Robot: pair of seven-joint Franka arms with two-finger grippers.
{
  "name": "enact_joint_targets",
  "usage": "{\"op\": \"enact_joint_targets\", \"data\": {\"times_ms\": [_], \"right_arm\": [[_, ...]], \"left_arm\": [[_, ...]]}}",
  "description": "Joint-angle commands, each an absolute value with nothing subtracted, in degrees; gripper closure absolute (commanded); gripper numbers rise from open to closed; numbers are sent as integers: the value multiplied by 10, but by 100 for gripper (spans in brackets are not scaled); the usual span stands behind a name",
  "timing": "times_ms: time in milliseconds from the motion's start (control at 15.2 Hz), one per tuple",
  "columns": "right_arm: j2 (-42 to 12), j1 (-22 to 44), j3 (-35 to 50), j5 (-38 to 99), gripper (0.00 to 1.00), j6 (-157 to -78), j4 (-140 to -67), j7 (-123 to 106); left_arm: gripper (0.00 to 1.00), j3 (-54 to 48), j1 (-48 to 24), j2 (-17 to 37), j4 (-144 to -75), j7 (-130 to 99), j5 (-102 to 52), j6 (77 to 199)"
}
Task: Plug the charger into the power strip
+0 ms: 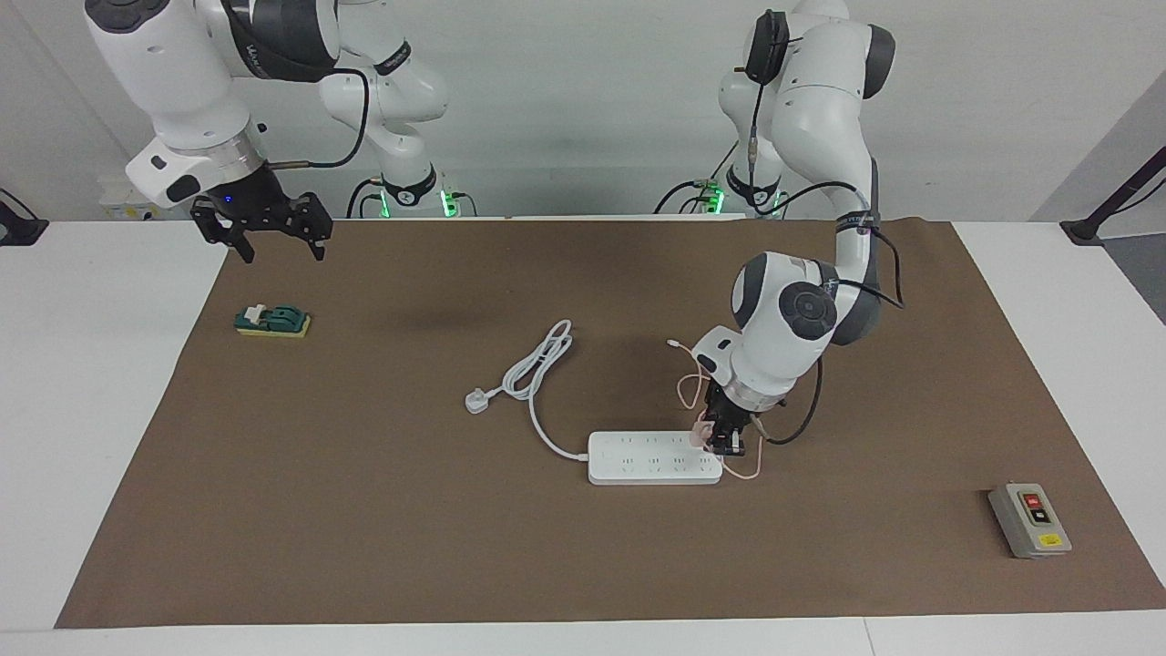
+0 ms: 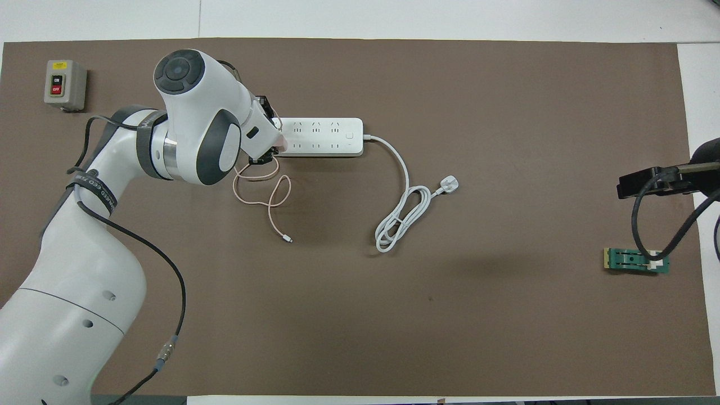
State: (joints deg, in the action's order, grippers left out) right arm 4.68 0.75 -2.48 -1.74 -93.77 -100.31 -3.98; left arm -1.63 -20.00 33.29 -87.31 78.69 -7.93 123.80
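Observation:
The white power strip (image 1: 651,457) (image 2: 323,136) lies flat on the brown mat, its thick white cord (image 1: 537,374) (image 2: 402,216) coiled nearer the robots and ending in a white three-pin plug (image 1: 476,401) (image 2: 449,184). My left gripper (image 1: 722,441) (image 2: 270,149) is down at the strip's end toward the left arm's side, opening around the pale-pink charger (image 1: 701,433) (image 2: 279,145), which sits at the strip's top face. The charger's thin pink cable (image 1: 690,383) (image 2: 273,202) loops on the mat nearer the robots, ending in a tiny white connector (image 1: 672,343) (image 2: 288,240). My right gripper (image 1: 273,239) waits open, raised above a green block.
A green and yellow block (image 1: 273,321) (image 2: 637,260) lies toward the right arm's end. A small grey box with red and black buttons (image 1: 1029,519) (image 2: 64,83) sits toward the left arm's end, farther from the robots than the strip. The brown mat (image 1: 364,510) covers the table.

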Motion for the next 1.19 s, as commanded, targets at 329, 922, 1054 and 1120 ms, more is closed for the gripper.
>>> {"op": "enact_joint_targets", "data": {"times_ms": [329,922,1054,1120], "right_arm": [[60,-1,-18,-19,0,-933,-1014,-33],[59,-2,-18,-18,0,-933,-1014,-33],[59,-2,-18,-19,0,-933,-1014,-33],[60,-1,-18,-19,0,-933,-1014,-33]], "left_arm": [[0,-11,-183,315,-848,776,-81,1233],[0,44,-171,194,-866,772,-76,1071],[0,47,-166,163,-866,731,-75,1018],[0,57,-164,148,-866,694,-75,981]]}}
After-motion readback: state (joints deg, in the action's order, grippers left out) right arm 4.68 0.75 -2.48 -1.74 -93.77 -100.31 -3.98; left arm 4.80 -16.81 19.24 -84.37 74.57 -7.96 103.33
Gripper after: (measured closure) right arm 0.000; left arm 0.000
